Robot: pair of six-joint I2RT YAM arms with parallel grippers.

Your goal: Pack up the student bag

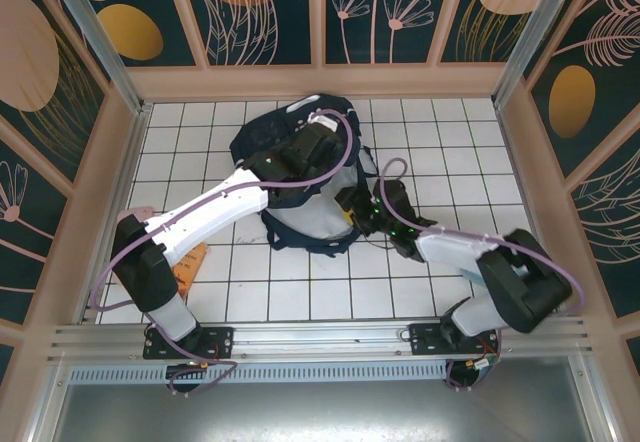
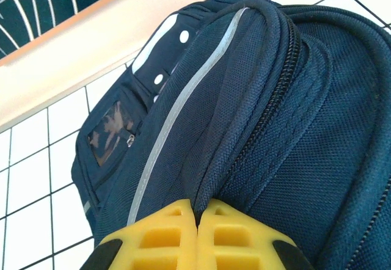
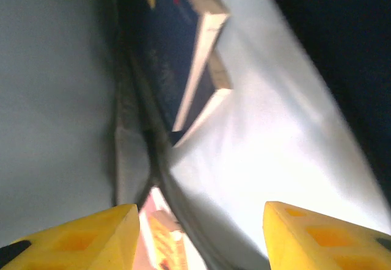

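**Left arm** point(image 1: 215, 210): The base sits at the lower left of the overhead view and the elbow is folded out at the left edge. The white forearm stretches up and right toward the frame's centre and ends in a black wrist.

**Left gripper** point(image 2: 197, 221): It shows at the bottom centre of its wrist view. The yellow fingers point(image 2: 159, 239) are pressed together, with a fold of the student bag point(image 2: 269, 129) pinched at their tips.

**Right arm** point(image 1: 500, 272): The base sits at the lower right and the elbow is bent at the right side. The forearm reaches up and left to the centre.

**Right gripper** point(image 3: 200, 215): The yellow fingertips point(image 3: 98, 233) stand well apart at the bottom corners of its wrist view, with nothing between them.
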